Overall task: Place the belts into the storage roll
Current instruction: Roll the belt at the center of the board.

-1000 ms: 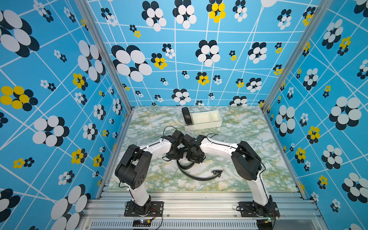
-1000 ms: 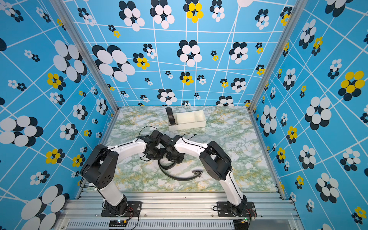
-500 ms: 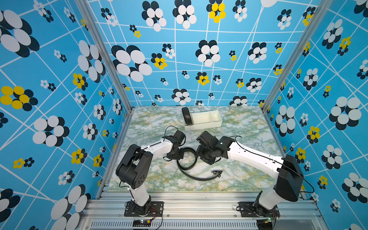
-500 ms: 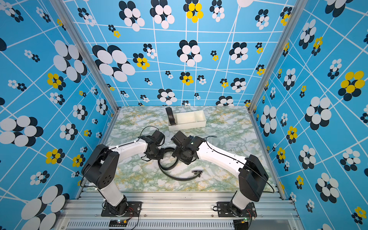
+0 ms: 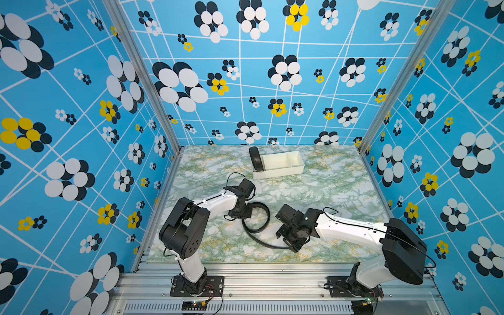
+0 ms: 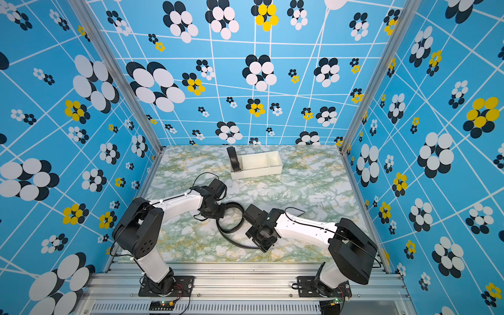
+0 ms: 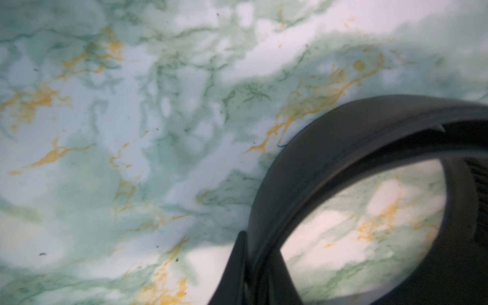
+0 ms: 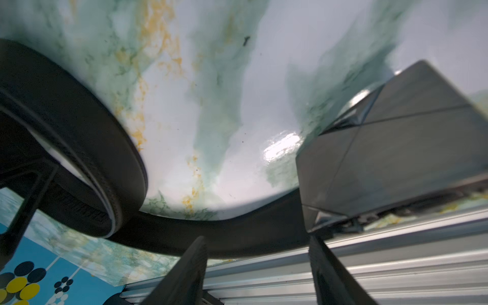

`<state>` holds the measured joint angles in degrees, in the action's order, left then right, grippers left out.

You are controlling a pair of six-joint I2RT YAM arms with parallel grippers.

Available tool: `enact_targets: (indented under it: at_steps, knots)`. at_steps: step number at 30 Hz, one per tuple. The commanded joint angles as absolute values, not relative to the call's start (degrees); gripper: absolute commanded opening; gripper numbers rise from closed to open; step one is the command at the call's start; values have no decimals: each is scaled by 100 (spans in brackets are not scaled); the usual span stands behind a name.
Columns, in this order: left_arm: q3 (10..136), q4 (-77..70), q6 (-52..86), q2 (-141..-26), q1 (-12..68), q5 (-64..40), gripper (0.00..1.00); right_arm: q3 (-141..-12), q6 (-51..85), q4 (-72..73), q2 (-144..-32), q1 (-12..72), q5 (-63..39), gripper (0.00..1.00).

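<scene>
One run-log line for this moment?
left gripper: shut on loose belt | right gripper: open near its tail | coiled belt: in storage roll, end compartment

Marbled tabletop [image 5: 341, 196], blue floral walls [image 5: 81, 109]

Left hand [image 5: 245, 213] pinched, right hand [image 5: 294, 244] spread

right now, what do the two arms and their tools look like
Both the left arm and right arm have white tapered links, bulky black joint housings and thin black cables looped alongside. The left tool and right tool are black with flat, wedge-shaped fingers.
</scene>
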<state>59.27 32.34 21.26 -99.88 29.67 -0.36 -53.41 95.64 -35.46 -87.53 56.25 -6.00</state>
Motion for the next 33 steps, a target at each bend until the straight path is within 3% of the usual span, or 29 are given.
enact_targets:
  at_steps: [1,6,15,25,29,33]
  knots:
    - [5810,3437,2000,-10102,2962,286,0,-5475,9535,-3718,-8677,5713,-82,63]
    - [5829,3427,1964,-10120,2970,284,0,-6354,9258,-4784,-8304,5675,338,64]
    - [5886,3472,1900,-10194,2971,299,0,-5118,10617,-3836,-7893,5998,-171,64]
    - [5871,3531,1824,-10183,2971,341,0,-4666,10756,-3286,-8380,6019,-176,63]
    - [5950,3614,1733,-10240,2971,382,0,-4484,10547,-3081,-8696,5841,-264,53]
    - [6149,3790,1566,-10306,2979,465,0,-4489,10147,-3477,-8637,5615,-101,15]
